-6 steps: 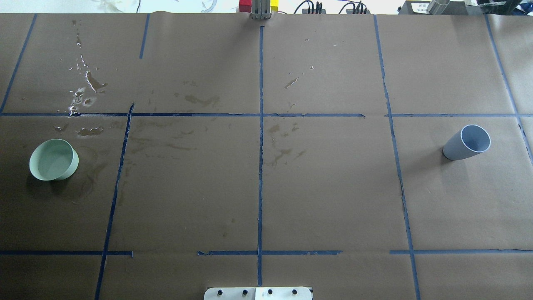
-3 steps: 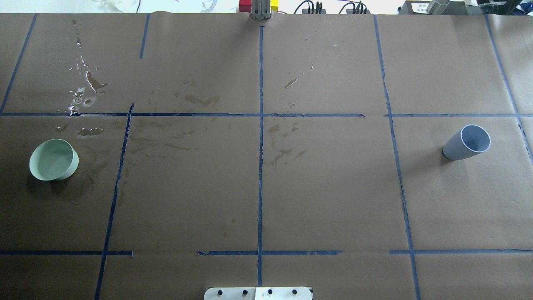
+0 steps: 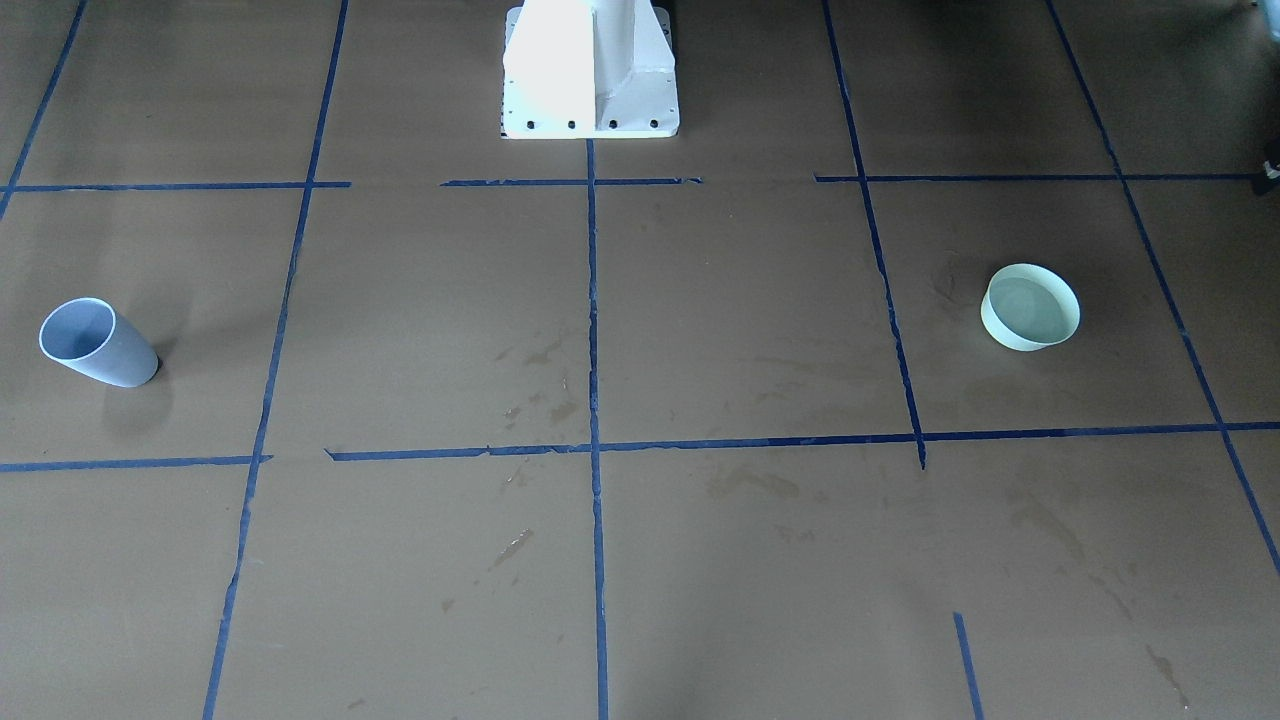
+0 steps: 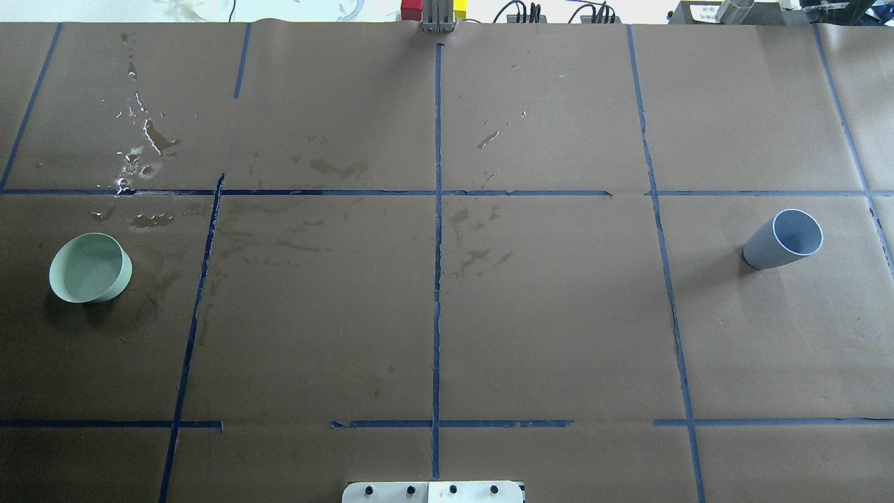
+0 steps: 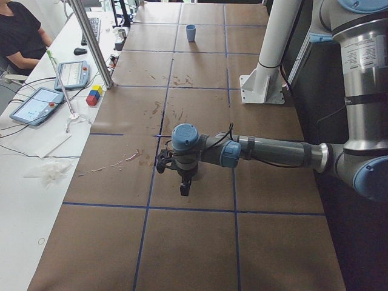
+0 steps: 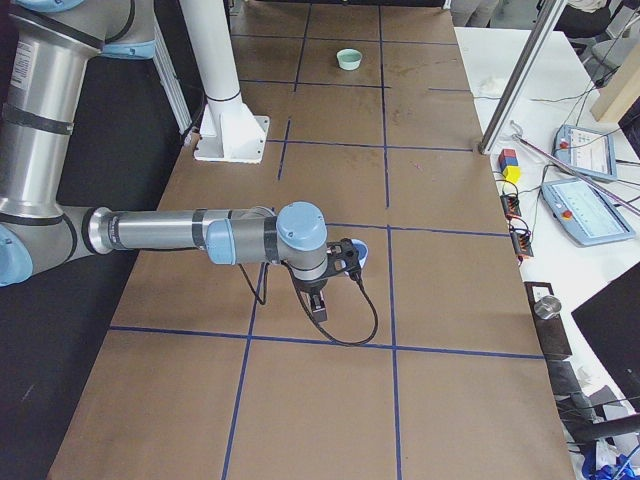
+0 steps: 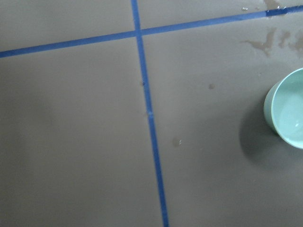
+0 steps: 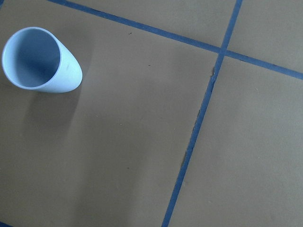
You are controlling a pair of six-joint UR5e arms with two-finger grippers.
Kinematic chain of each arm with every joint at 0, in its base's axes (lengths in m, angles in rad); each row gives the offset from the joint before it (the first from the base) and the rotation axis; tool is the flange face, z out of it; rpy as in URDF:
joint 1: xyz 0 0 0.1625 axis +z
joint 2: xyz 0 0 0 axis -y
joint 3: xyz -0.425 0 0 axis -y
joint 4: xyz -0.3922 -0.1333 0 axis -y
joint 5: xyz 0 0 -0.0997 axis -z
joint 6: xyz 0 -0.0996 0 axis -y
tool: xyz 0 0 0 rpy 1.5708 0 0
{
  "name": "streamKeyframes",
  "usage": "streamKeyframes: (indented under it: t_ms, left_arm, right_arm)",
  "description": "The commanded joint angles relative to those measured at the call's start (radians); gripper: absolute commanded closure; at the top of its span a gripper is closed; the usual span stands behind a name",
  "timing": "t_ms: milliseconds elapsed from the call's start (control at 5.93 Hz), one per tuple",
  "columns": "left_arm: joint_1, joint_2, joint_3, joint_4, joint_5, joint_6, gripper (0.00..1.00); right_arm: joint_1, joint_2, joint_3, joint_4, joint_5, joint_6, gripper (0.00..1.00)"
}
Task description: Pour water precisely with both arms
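The pale green bowl (image 4: 126, 274) sits way out at 9 o'clock on the tabletop (image 4: 545, 314) in the overhead view. Straight across at 3 o'clock stands the blue cup (image 4: 779, 243), upright and well apart from the bowl. Wet patches (image 4: 150, 140) glint at about 1 o'clock from the bowl, beyond a blue tape line (image 4: 436, 244) crossing, and darker stains spread toward the middle. The white pedestal (image 4: 433, 492) pokes in at 6 o'clock. Over to the side views: the left arm (image 5: 273, 151) stretches out level over the tabletop, wrist bent down, and the left fingers (image 5: 183, 189) hang clear of the paper; I cannot tell how wide they are set, but they have nothing. Same story for the right arm (image 6: 170, 232), with the right fingers (image 6: 318, 305) pointing down just beside the cup, and their spread cannot be made out either. The left wrist camera catches the bowl's rim at its 3 o'clock edge, and the right wrist camera has the cup at 10 o'clock.
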Motion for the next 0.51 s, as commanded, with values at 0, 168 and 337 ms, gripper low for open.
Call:
streamKeyframes:
  t_ms: [0, 168, 337]
  left_arm:
    - [0.164, -0.056, 0.092, -0.17, 0.006, -0.283, 0.0]
    - [0.212, -0.119, 0.146, -0.193, 0.004, -0.351, 0.0]
    - [0.251, -0.157, 0.18, -0.193, 0.004, -0.377, 0.0]
  right_arm:
    - [-0.006, -0.002, 0.001, 0.022, 0.002, -0.001, 0.0]
    - [-0.01, -0.005, 0.001, 0.02, 0.002, -0.007, 0.0]
    - [-0.016, -0.007, 0.001, 0.022, -0.002, -0.001, 0.0]
